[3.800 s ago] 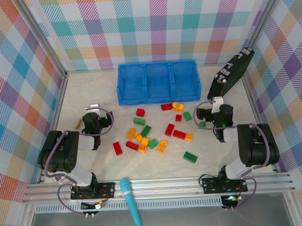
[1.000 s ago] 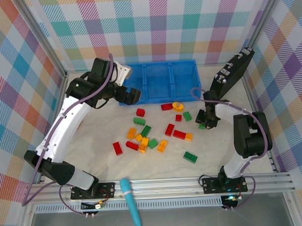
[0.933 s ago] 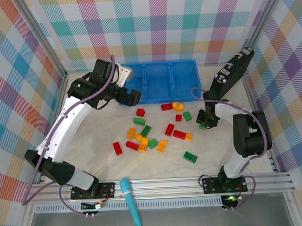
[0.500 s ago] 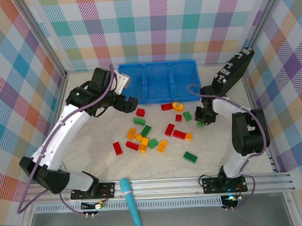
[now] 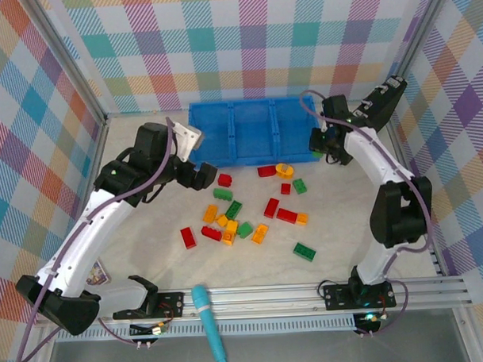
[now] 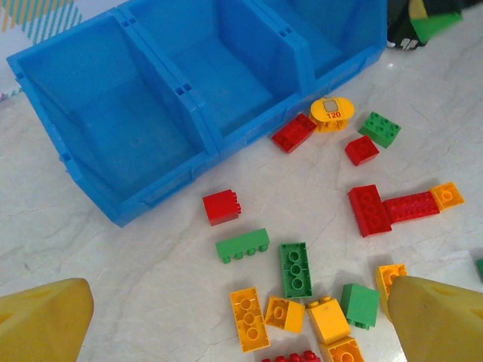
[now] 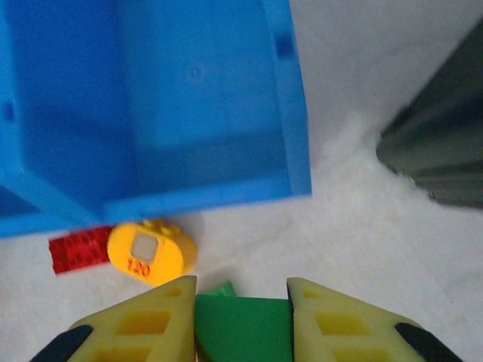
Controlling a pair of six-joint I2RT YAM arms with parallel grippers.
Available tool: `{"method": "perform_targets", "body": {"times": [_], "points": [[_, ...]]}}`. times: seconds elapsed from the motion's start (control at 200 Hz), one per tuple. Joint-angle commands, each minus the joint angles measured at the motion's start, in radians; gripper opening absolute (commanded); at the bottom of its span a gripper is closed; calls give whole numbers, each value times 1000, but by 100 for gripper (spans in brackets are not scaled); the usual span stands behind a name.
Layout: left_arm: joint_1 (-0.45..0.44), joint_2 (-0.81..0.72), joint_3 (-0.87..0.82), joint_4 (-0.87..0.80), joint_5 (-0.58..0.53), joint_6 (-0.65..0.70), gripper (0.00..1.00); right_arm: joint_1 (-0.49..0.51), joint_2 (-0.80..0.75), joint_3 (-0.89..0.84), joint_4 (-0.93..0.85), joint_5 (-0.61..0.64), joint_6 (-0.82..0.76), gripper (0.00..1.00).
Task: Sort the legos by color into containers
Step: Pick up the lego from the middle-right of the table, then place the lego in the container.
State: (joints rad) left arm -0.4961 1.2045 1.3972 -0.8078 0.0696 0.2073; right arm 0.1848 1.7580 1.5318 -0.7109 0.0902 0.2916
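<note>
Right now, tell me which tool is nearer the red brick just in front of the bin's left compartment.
Left. The left tool hangs just left of that red brick; the right tool, shut on a green brick, is at the right end of the bin.

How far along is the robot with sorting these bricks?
Barely started. Done: nothing; the blue three-compartment plastic bin looks empty. In hand: the right claw grips one green studded brick near the bin's right end. Left: the other red, green and yellow-orange bricks scattered on the table; the left claw is open.
</note>
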Motion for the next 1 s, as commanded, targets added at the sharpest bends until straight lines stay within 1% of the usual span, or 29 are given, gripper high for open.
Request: {"method": "perform_targets", "body": {"times": [0.0,0.12,0.24,0.395,0.575,0.64,0.72,0.84,0.995], "points": [[-11,-32,-21,35,22,24,100,12,101,105,4,-2,-35,30],[-12,-36,-30,41,32,33,100,19,220,255,-5,-43,-50,30],[-12,-38,-33,33,23,41,100,32,325,372,-1,-50,-52,30],[-12,-38,-36,36,16,43,100,49,431,469,4,-33,-58,30],[-12,-31,-38,38,21,42,100,68,516,529,-4,1,-77,31],[-13,-28,-37,36,24,41,100,73,530,534,-4,9,-81,34],[-13,-29,-35,36,25,42,100,73,532,528,-3,14,-81,42],[-13,-34,-33,36,27,41,100,77,503,500,10,13,-89,50],[-13,-39,-32,36,29,41,100,83,438,455,6,8,-86,52]]}}
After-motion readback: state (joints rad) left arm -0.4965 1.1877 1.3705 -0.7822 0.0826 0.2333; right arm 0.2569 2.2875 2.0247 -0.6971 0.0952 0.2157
